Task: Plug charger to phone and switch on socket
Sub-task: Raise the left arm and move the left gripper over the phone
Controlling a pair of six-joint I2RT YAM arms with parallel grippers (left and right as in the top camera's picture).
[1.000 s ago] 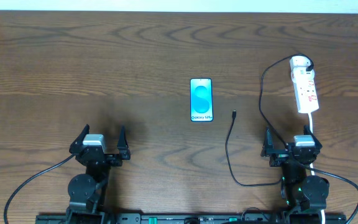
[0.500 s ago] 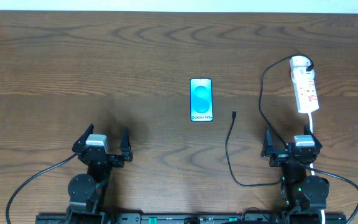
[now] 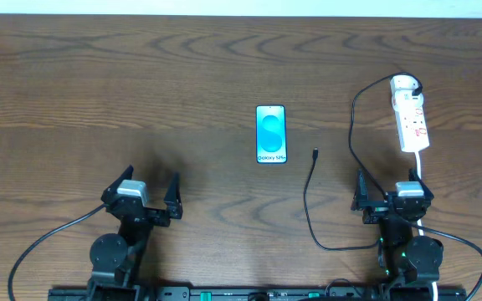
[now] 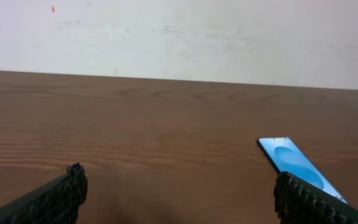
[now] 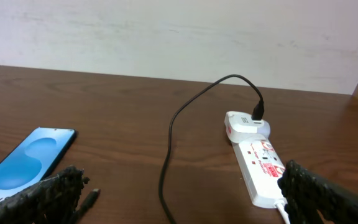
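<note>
The phone [image 3: 271, 134] lies flat mid-table with its blue screen up; it also shows at the right of the left wrist view [image 4: 298, 165] and at the left of the right wrist view [image 5: 27, 164]. The charger [image 3: 307, 196], a thin black cable, ends in a small plug lying right of the phone, apart from it [image 5: 91, 198]. Its other end sits in the white plug head of the socket [image 3: 412, 119] at the far right [image 5: 261, 167]. My left gripper [image 3: 147, 187] [image 4: 180, 182] is open and empty near the front left. My right gripper [image 3: 394, 189] [image 5: 182, 177] is open and empty, just in front of the socket.
The socket's white lead [image 3: 417, 171] runs back past my right gripper. A pale wall [image 4: 179, 37] rises behind the table's far edge. Thick black robot cables [image 3: 40, 247] curl at the front corners beside the arm bases.
My left gripper has shifted slightly right and turned a little towards the phone. The right arm, phone, charger and socket have not moved.
</note>
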